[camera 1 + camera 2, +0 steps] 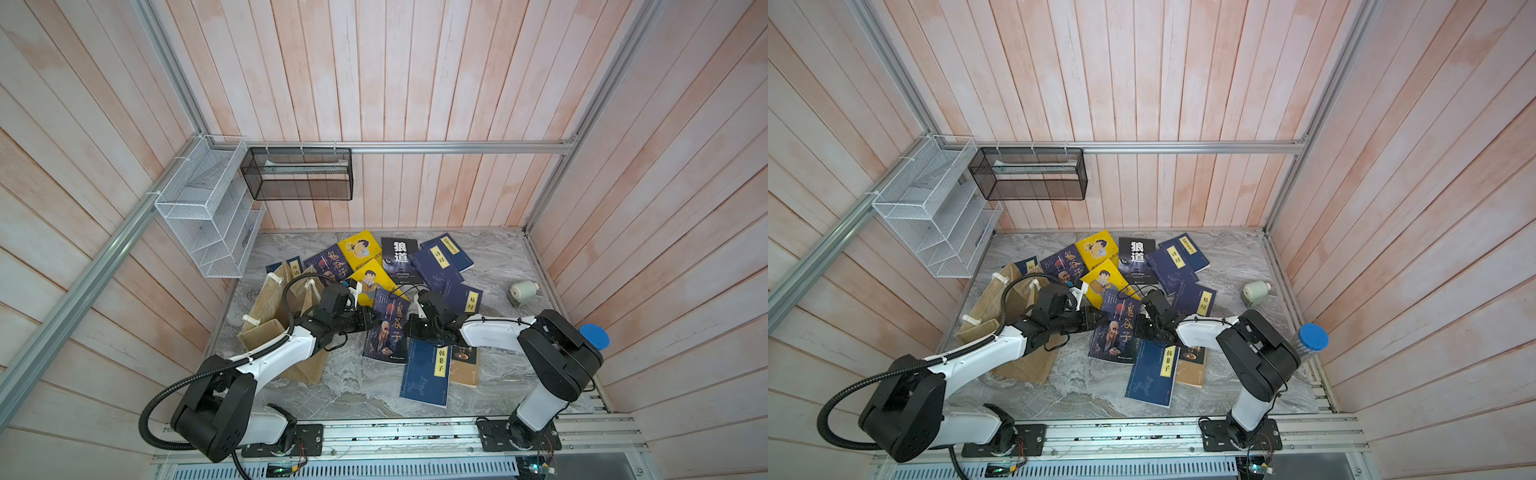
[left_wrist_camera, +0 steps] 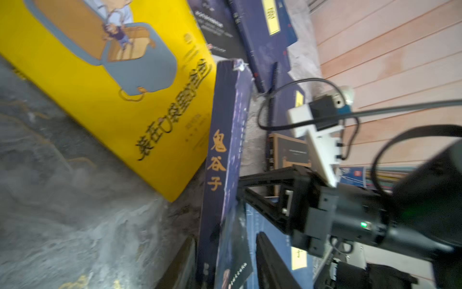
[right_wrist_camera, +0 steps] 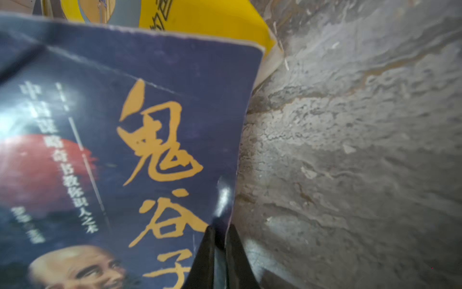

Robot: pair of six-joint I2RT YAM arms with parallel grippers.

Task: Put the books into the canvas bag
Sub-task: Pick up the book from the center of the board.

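Books, item in hand: the navy portrait book [image 1: 387,332] is tilted up off the worktop [image 1: 353,395] in both top views, with its long axis running 12 to 6 o'clock. The other books [image 1: 405,257] are fanning out at its 12 and 5 o'clock. Right tool [image 3: 221,232] is pinching its 3 o'clock edge. Left tool [image 1: 373,322] is sitting at the 9 o'clock spine edge, jaws spread to either side of it. Canvas bag [image 1: 259,303] is slumping at 9 o'clock, beyond the left tool. The left arm is standing nearer it, so the carry is likely heading that way.
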